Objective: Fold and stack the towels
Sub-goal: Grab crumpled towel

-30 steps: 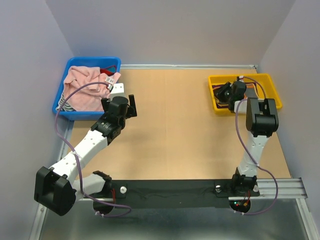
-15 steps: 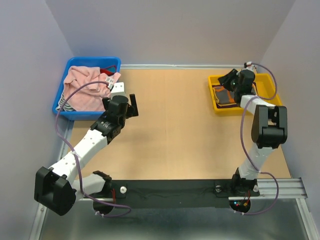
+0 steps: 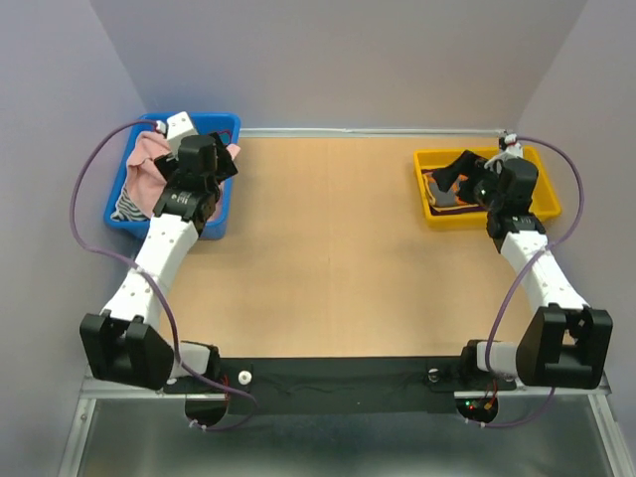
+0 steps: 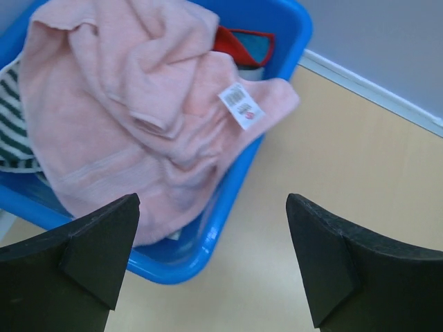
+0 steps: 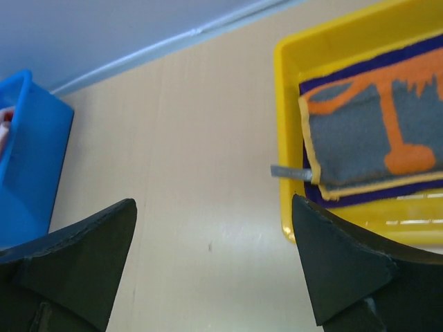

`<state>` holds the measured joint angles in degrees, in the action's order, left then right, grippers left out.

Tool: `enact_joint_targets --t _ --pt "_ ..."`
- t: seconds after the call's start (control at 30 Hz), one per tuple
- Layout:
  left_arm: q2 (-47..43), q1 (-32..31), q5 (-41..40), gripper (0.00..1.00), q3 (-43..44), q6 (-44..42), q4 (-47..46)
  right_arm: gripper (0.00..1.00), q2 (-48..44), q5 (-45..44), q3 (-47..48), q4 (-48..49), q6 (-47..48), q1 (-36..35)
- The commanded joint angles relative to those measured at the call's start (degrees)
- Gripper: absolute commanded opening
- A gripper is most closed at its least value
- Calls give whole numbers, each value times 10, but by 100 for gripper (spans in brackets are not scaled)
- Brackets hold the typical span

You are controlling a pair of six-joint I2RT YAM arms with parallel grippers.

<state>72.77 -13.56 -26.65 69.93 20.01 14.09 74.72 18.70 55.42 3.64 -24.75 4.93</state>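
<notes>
Two claws stand wide with nothing between their fingers. The left gripper (image 4: 212, 207) hangs over the right side of the blue bin (image 4: 277, 28) at the table's (image 4: 360, 180) far left corner, its dark fingers (image 4: 97, 242) apart on either side of the view. Just beyond them the pale pink towel (image 4: 118, 117) lies crumpled in the bin, one corner with a white tag (image 4: 242, 106) draped over the bin's wall. A striped cloth (image 4: 10, 138) shows under its left edge, and a red cloth (image 4: 232, 45) peeks out at the far end. The right gripper (image 5: 212, 204) is spread above the left side of the yellow tray (image 5: 287, 138) at the far right corner. In that tray the grey-and-orange towel (image 5: 360, 138) lies folded flat on top of the dark purple towel (image 5: 374, 195), whose edge shows as a band around it. A small grey tag (image 5: 287, 171) sticks out from the stack toward the tray's wall.
</notes>
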Motion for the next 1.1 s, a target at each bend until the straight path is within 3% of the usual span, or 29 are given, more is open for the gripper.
enact_joint_targets --t 0.0,0.27,0.43,0.6,0.63,0.67,0.77,0.97,1.03,1.07 --pt "54 80 -10 98 44 24 2 99 -75 48 -75 -35 20 1" --pt "195 158 2 94 124 27 -59 100 -110 71 -109 -35 19 -47" --pt "288 174 6 79 194 26 -60 100 -110 88 -115 -35 19 -48" --pt "338 177 10 51 228 15 -52 100 -112 87 -120 -35 21 -48" --pt "339 176 8 30 228 13 -53 100 -113 87 -121 -35 22 -48" --pt "339 176 6 20 227 7 -54 100 -113 90 -123 -35 22 -48" --pt "331 177 9 2 225 -3 -55 100 -115 93 -125 -35 20 -48" --pt "262 155 38 0 254 -15 -54 100 -126 101 -126 -35 16 -48" --pt "235 136 28 0 310 -30 -50 100 -128 104 -124 -35 15 -48" --pt "228 90 17 0 334 -42 -40 100 -130 105 -123 -35 14 -48"
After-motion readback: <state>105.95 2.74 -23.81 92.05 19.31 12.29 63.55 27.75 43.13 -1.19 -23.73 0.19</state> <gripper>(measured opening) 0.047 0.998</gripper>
